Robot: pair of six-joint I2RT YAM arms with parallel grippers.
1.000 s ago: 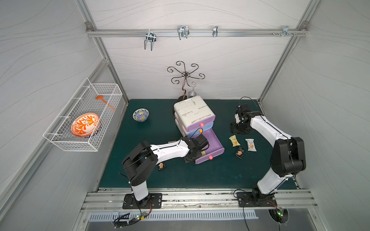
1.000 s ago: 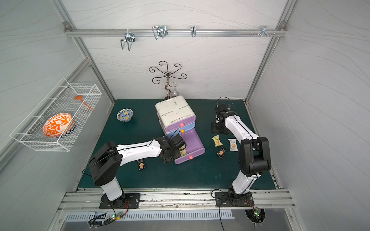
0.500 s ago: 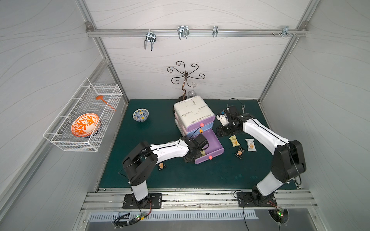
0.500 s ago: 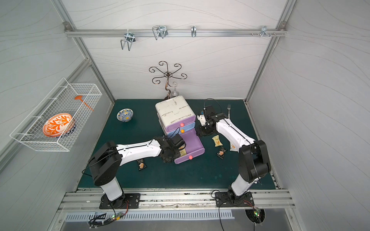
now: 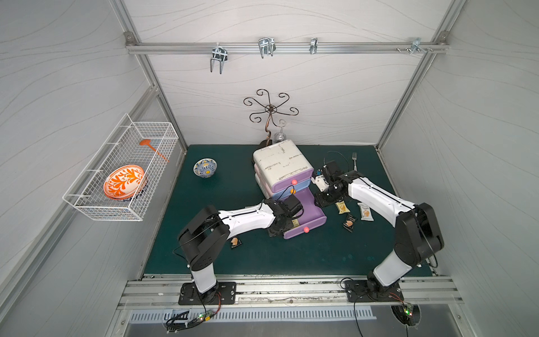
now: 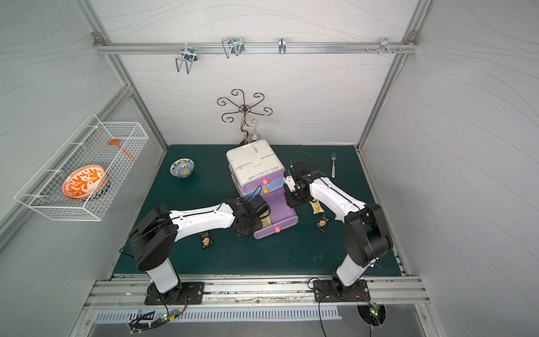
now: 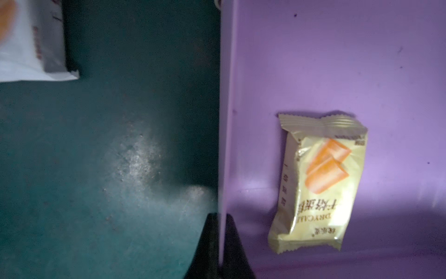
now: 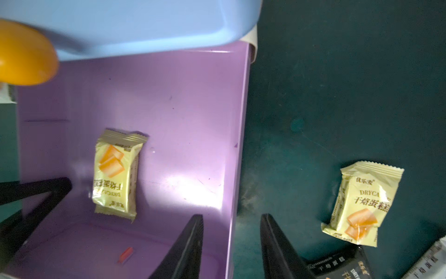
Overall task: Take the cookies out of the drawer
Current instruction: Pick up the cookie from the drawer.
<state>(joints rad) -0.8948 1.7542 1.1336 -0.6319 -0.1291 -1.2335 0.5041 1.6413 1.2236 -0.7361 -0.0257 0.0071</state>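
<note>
The right gripper [image 8: 231, 215] has been brought to the drawer [image 8: 193, 108], part-open jaws astride one wall, empty (left gripper [image 7: 220, 215] clamped on the other). One yellow packet [image 8: 115, 174] remains.

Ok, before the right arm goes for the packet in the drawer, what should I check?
1. Purple drawer pulled out: ok.
2. Left gripper shut on its side wall: ok.
3. Yellow packet lying flat inside, nothing on it: ok.
4. Right gripper open and empty: ok.
5. Right gripper lined up over the packet: not ok; its jaws straddle the drawer's other side wall.
</note>
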